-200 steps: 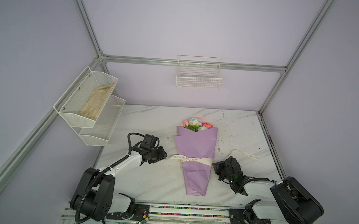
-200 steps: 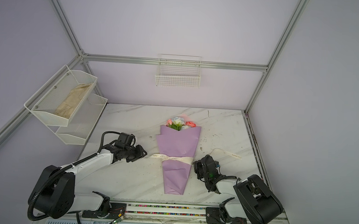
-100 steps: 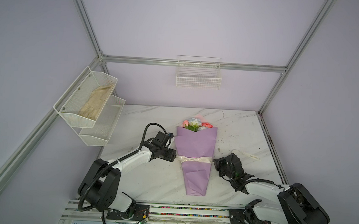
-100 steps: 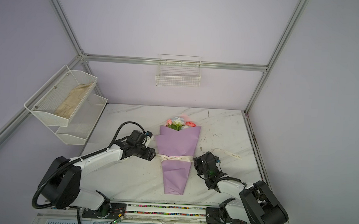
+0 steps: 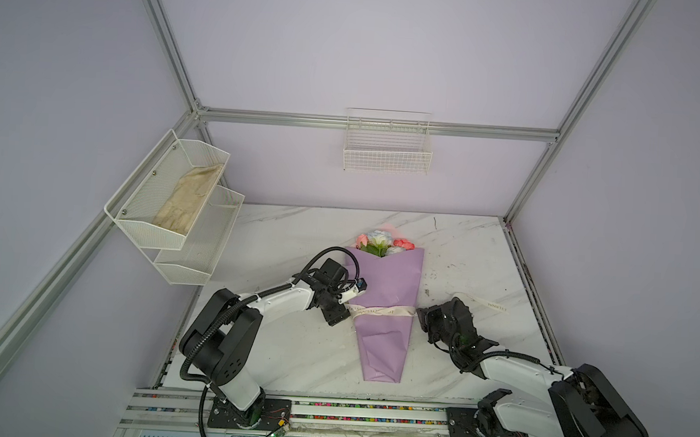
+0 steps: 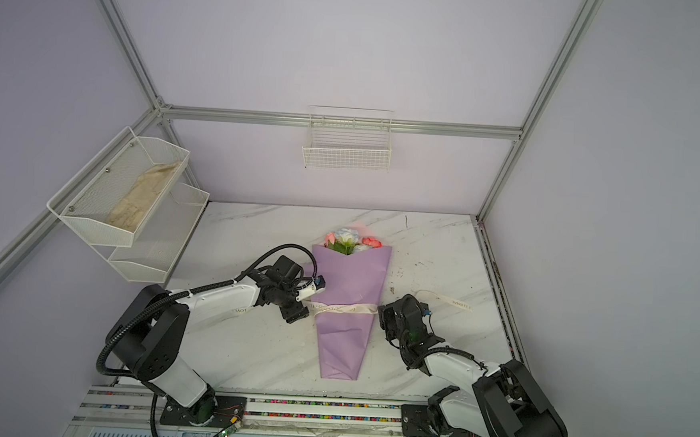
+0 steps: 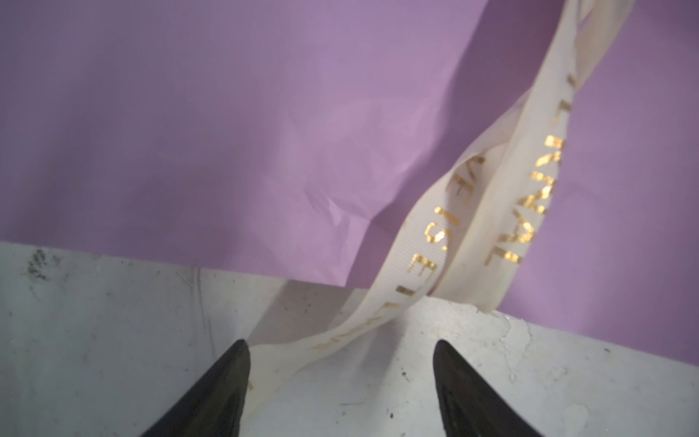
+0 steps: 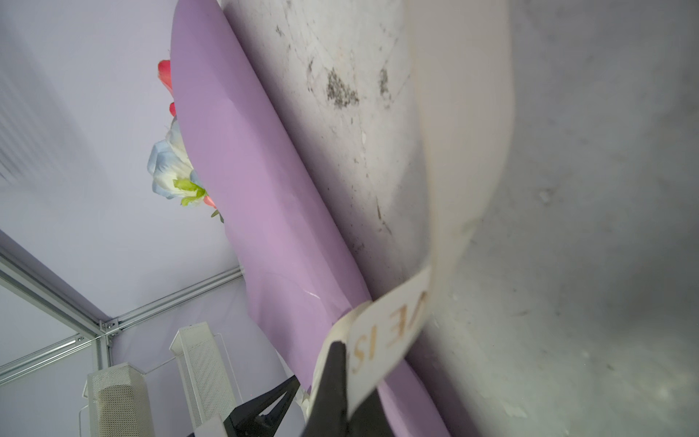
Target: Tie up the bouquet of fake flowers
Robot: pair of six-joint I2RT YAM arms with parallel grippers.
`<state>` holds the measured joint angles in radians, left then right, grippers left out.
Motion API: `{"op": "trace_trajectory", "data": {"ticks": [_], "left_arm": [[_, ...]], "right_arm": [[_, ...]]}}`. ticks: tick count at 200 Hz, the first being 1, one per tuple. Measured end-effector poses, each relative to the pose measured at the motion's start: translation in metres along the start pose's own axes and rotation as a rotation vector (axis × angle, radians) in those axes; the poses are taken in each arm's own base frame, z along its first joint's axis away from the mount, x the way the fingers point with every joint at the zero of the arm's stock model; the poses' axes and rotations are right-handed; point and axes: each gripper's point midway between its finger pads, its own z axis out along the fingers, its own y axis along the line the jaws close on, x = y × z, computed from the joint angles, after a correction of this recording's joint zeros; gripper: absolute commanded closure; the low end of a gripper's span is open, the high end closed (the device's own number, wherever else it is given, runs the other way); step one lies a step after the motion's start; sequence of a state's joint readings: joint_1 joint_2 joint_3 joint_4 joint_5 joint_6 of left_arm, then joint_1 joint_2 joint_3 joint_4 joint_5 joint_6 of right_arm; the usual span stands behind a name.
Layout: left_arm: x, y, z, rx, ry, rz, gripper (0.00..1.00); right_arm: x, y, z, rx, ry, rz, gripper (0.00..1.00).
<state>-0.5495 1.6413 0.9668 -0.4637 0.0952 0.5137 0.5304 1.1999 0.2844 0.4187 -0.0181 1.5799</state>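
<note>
The bouquet [image 5: 385, 288] lies on the desk [image 5: 290, 349] between the grippers. The right gripper [image 5: 422, 317] pinches one end of the ribbon [image 5: 380, 311], seemingly anchoring the wrap; the left gripper [image 7: 340, 348], spread, straddles the other tail.

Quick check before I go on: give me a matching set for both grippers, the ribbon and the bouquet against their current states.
1 left gripper
2 right gripper
3 ribbon
4 bouquet

a wrapped in lilac paper
b jaws apart, nothing clamped
c shut on a ribbon end
d banded across the wrap

Pairs: 1-b, 2-c, 3-d, 4-a
</note>
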Motion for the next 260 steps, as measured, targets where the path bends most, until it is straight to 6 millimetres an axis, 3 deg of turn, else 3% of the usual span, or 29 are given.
{"op": "trace_trajectory", "data": {"ticks": [46,68,101,118,167,223,241,260], "left_arm": [[-0.004,0.001,0.013,0.018,0.001,0.086,0.30],[0.000,-0.004,0.021,0.049,0.012,0.107,0.38],[-0.005,-0.007,0.024,0.077,-0.006,0.128,0.82],[-0.005,-0.009,0.024,0.086,-0.007,0.128,1.00],[-0.003,-0.015,0.011,0.107,0.002,0.061,1.00],[-0.021,0.002,-0.036,0.054,-0.107,-0.247,1.00],[-0.017,0.008,-0.044,0.060,-0.144,-0.371,1.00],[0.000,0.010,-0.048,0.077,-0.163,-0.508,1.00]], "right_arm": [[0.000,0.004,-0.003,-0.013,0.001,0.001,1.00],[0.000,0.005,-0.005,-0.017,0.001,0.001,1.00],[-0.001,0.004,-0.007,-0.011,-0.004,0.002,1.00],[-0.002,0.003,-0.008,-0.005,-0.006,0.002,1.00],[-0.017,-0.002,-0.014,0.028,-0.068,-0.010,1.00],[-0.074,0.007,-0.033,0.089,-0.241,-0.064,1.00],[-0.087,0.008,-0.038,0.142,-0.297,-0.119,1.00],[-0.099,0.016,-0.042,0.199,-0.358,-0.196,1.00]]}}
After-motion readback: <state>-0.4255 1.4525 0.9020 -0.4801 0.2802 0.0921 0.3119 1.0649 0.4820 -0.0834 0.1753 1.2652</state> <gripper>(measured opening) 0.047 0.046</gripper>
